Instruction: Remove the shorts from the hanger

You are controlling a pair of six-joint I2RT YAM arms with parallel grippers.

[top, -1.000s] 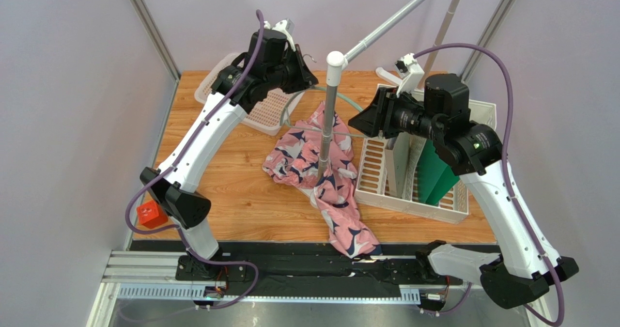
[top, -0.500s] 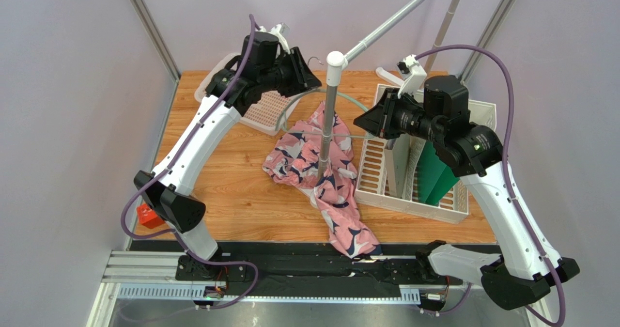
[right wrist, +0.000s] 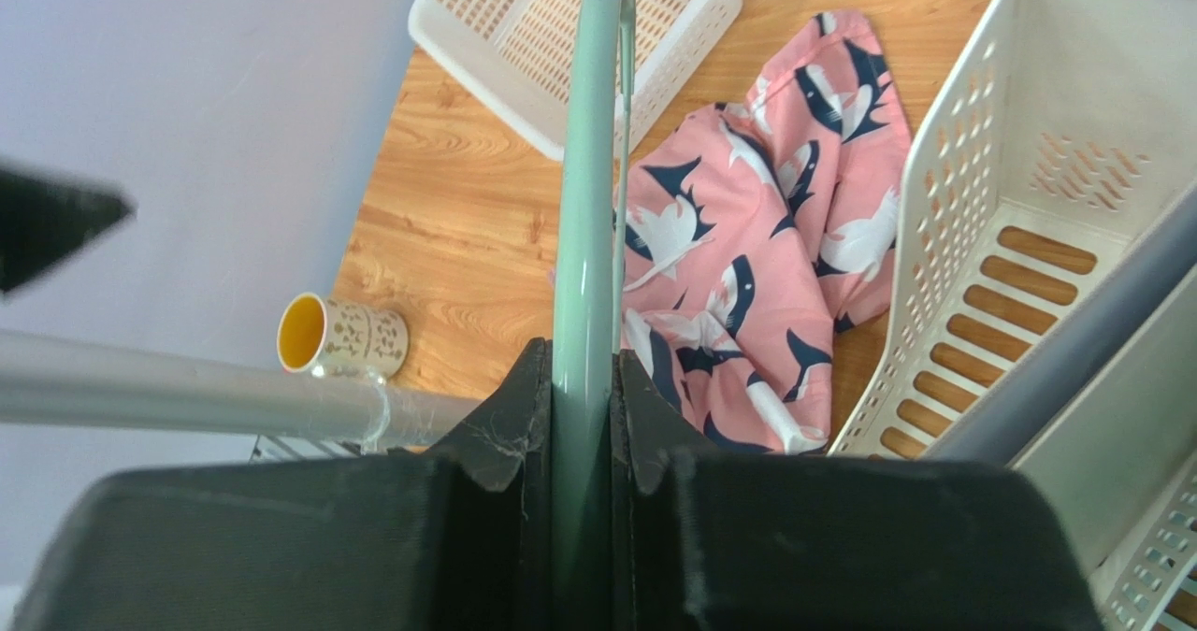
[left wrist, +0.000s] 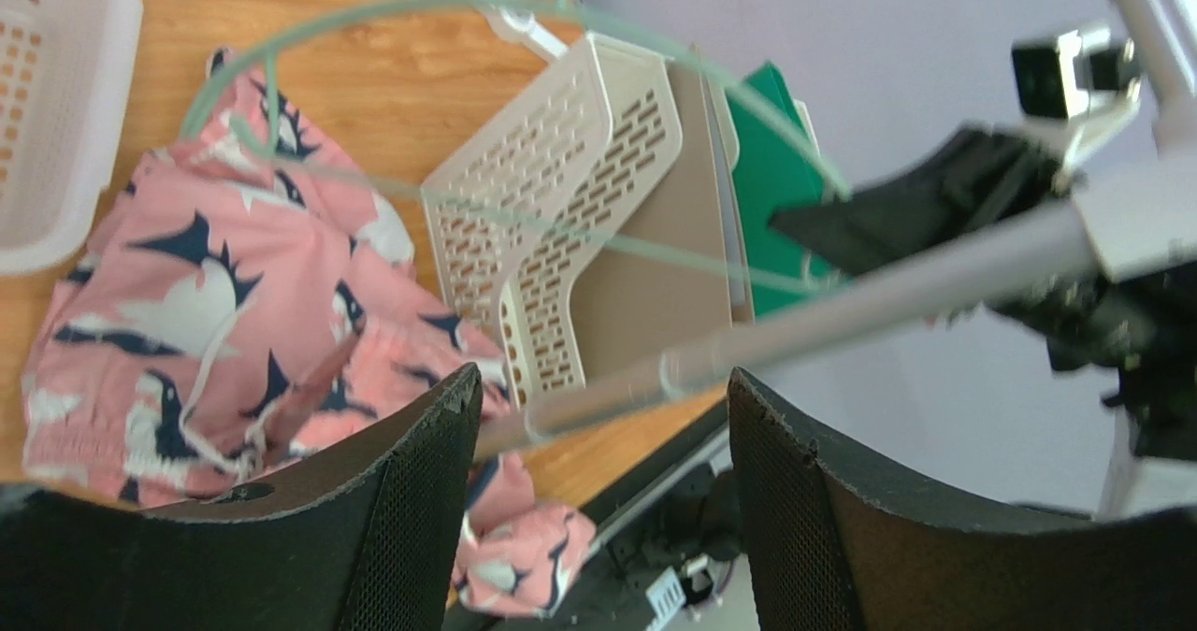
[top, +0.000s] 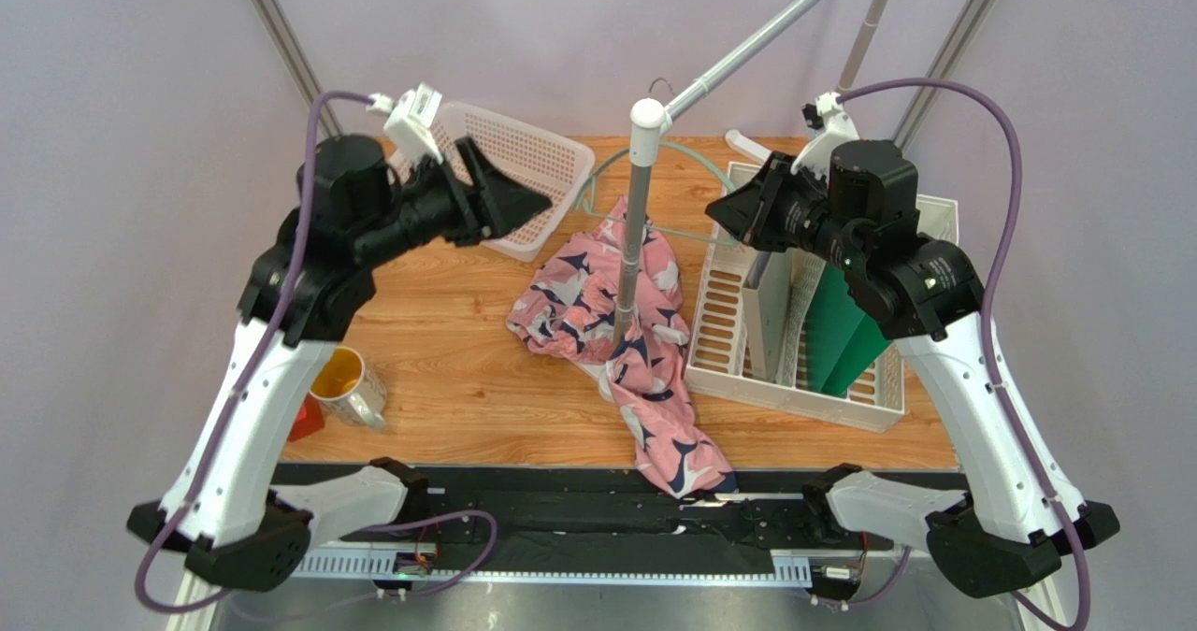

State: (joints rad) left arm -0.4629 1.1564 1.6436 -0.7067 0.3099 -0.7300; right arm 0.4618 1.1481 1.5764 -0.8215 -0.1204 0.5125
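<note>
Pink shorts heaped on table, right end effector clamping mint hanger

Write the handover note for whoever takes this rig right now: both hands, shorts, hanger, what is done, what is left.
The left hand is open and empty, raised over the table and facing the rack pole.
The right hand is shut on the hanger, holding it in the air.
The shorts lie heaped on the table around the pole's foot, with one leg trailing over the near edge.
Done: the shorts look free of the hanger, though I cannot be sure at their top fold.
Left: check that, then probably just park the hanger.
</note>
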